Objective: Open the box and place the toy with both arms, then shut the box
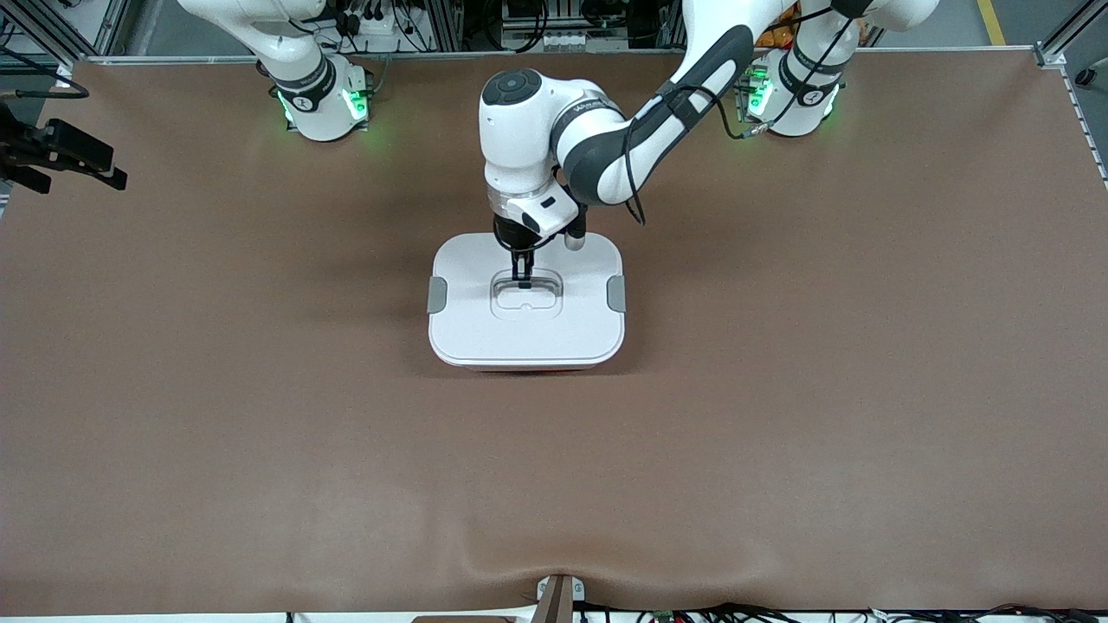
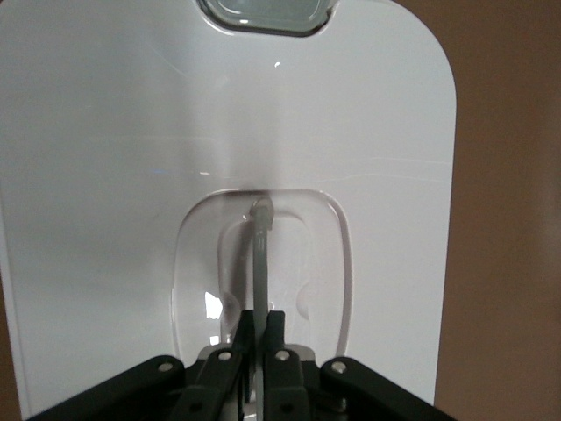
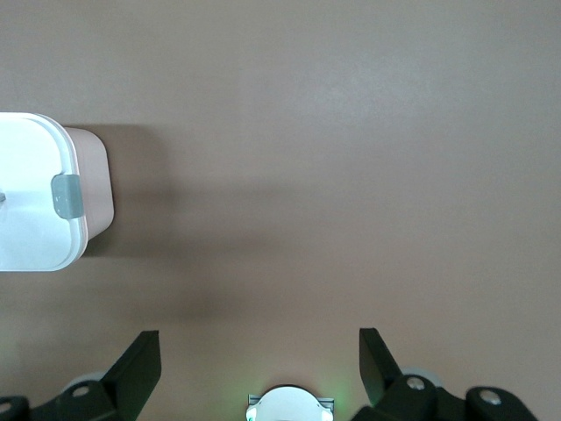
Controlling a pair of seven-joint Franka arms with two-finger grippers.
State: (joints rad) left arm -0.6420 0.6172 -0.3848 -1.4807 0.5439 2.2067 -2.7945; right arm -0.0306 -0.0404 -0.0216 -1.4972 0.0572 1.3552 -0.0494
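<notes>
The box (image 1: 485, 333) stands mid-table with its white lid (image 1: 571, 329) on and a grey clip (image 1: 437, 295) on each side. My left gripper (image 1: 522, 275) is down in the lid's recess, shut on the thin clear handle (image 2: 261, 241), which stands upright between its fingers (image 2: 245, 326). The lid fills the left wrist view (image 2: 131, 158). My right gripper (image 3: 256, 340) is open and empty, held high over bare table toward the right arm's end. Its view shows the box's pink tub (image 3: 96, 184) and one clip (image 3: 67, 195). The toy is out of view.
Brown mat (image 1: 779, 389) covers the whole table around the box. The arms' green-lit bases (image 1: 325, 104) stand along the table edge farthest from the front camera. A small mount (image 1: 558, 597) sits at the nearest edge.
</notes>
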